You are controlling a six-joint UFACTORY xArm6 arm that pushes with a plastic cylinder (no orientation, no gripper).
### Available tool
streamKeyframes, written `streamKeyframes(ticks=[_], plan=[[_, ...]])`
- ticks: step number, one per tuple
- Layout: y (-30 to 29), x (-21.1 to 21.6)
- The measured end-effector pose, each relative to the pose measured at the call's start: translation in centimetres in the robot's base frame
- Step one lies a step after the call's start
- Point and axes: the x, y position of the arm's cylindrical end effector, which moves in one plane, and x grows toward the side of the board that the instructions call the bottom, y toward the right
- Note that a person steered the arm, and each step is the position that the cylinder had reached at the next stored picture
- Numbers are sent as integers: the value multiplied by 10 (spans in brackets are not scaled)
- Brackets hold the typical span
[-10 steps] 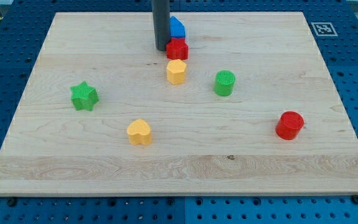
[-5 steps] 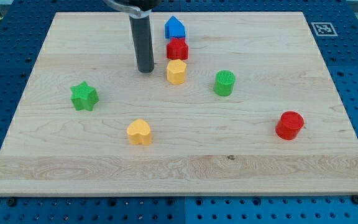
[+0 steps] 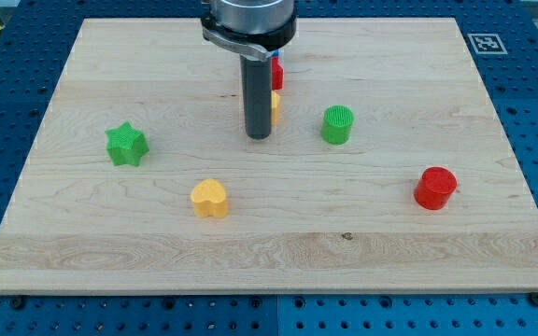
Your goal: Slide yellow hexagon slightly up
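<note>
My tip (image 3: 258,136) rests on the board just below the yellow hexagon (image 3: 275,107), which is mostly hidden behind the rod; only its right edge shows. Above it a red block (image 3: 276,74) is also largely hidden by the rod, and the blue block behind it is almost fully covered.
A green cylinder (image 3: 338,124) stands to the right of my tip. A green star (image 3: 125,145) lies at the view's left, a yellow heart (image 3: 209,198) below my tip to the left, and a red cylinder (image 3: 435,188) at the right. The wooden board (image 3: 73,243) has a marker at its top right corner.
My tip has swept from beside the red block down and left, then right, to just below the yellow hexagon. The blocks have not moved.
</note>
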Motion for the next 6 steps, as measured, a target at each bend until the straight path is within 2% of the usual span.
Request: streamKeyframes(ticks=[6], plan=[[2,-21]])
